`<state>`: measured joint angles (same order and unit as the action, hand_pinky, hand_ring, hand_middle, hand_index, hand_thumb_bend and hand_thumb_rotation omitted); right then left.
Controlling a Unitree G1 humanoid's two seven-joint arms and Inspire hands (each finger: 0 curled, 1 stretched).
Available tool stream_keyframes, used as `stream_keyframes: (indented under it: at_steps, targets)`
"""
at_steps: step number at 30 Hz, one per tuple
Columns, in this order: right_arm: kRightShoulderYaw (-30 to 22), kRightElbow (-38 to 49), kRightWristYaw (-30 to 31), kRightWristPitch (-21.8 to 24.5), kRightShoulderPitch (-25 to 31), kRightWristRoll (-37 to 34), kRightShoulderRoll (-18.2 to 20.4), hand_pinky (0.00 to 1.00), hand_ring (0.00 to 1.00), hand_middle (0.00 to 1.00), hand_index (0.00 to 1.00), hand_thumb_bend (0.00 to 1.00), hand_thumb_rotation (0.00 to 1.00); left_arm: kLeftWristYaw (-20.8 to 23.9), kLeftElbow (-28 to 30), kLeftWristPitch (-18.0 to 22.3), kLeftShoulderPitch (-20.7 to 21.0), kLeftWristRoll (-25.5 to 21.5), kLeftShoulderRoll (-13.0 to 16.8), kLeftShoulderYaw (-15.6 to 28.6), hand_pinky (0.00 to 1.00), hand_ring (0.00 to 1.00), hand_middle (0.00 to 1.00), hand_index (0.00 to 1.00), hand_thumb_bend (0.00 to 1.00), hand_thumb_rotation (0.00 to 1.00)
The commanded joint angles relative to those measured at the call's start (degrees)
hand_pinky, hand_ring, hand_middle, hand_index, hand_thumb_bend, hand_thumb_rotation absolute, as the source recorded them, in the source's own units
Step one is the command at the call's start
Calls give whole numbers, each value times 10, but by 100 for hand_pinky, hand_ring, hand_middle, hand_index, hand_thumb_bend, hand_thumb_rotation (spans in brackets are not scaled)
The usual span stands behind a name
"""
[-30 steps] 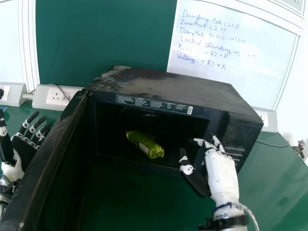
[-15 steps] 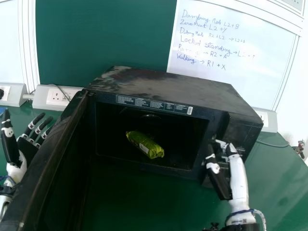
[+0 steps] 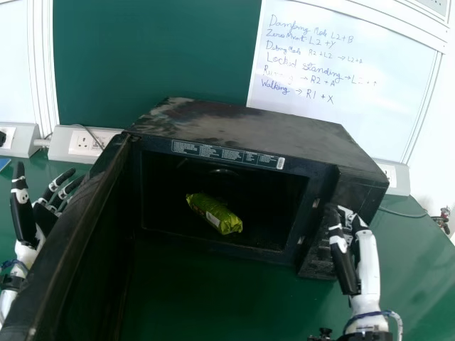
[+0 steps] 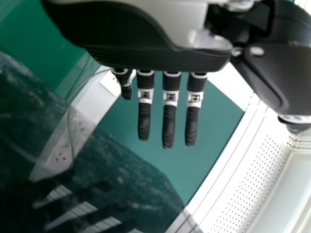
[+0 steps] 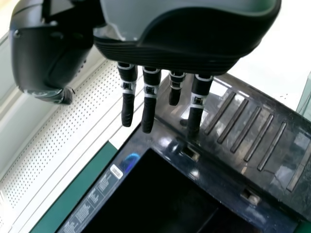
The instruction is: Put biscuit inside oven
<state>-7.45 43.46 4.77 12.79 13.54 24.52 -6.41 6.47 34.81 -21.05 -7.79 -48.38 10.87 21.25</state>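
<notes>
Inside the oven [image 3: 249, 124] lies our biscuit packet [image 3: 213, 213]; our empty, open right hand [image 3: 367, 264] should stand clear while our left hand [image 3: 23, 213], equally open and empty, eases the door [image 3: 99, 234] shut.

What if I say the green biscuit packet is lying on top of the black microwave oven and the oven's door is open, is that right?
Not quite: the green biscuit packet is inside the black microwave oven, not on top. The head view shows it. The door is open.
</notes>
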Motion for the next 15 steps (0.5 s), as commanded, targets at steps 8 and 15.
stream_keyframes:
  at_steps: [8, 15]
  targets:
    - [-24, 4, -11, 3, -6, -13, -3, 67, 75, 77, 77, 67, 17, -17, 25, -1, -13, 40, -5, -40, 79, 74, 71, 72, 88, 35]
    - [-28, 5, -12, 7, -9, -17, -6, 67, 75, 77, 76, 67, 15, -34, 30, -5, -25, 47, -3, -52, 88, 80, 76, 80, 80, 38]
